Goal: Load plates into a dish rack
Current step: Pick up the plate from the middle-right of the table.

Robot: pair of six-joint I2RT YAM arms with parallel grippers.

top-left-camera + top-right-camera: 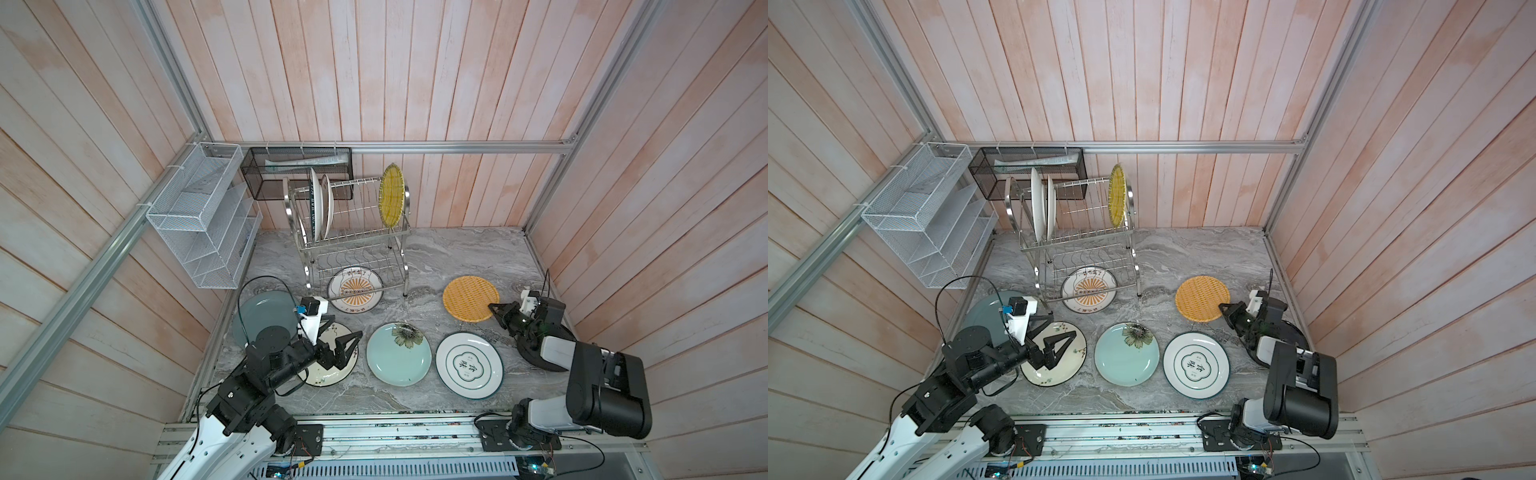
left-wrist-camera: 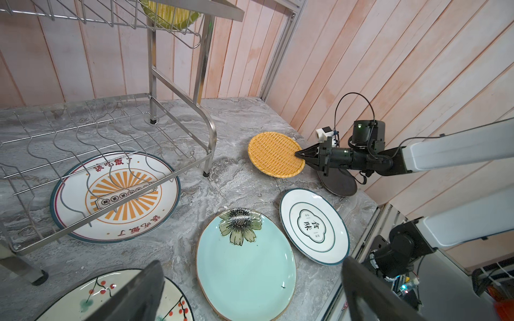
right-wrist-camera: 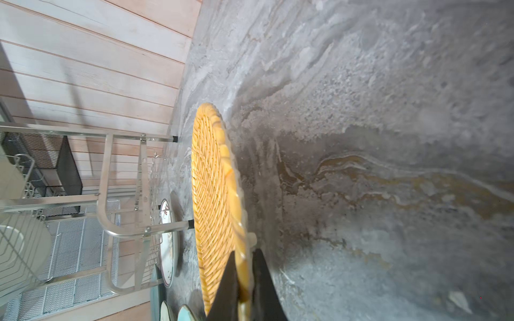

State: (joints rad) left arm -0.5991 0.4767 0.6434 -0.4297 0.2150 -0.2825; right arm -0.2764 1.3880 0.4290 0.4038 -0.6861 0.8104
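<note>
1. In both top views, we see the right gripper [image 1: 493, 308] pinching the orange woven plate's [image 1: 469, 297] near-right rim, on the table [image 1: 457, 249] right of the dish rack [image 1: 353, 232]; the left gripper [image 1: 344, 328] hangs spread above the cream floral plate [image 1: 336, 374].
2. Left wrist: we see the sunburst plate [image 2: 161, 205] beneath the rack's lower tier.
3. Right wrist: we see both fingers [image 3: 228, 278] squeezing the woven rim.

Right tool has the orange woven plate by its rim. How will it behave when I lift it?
Probably light: the orange woven plate looks like wickerwork, not ceramic. It may sag or flex, since the right tool pinches only one rim edge. The ribbed rim likely resists slipping.
</note>
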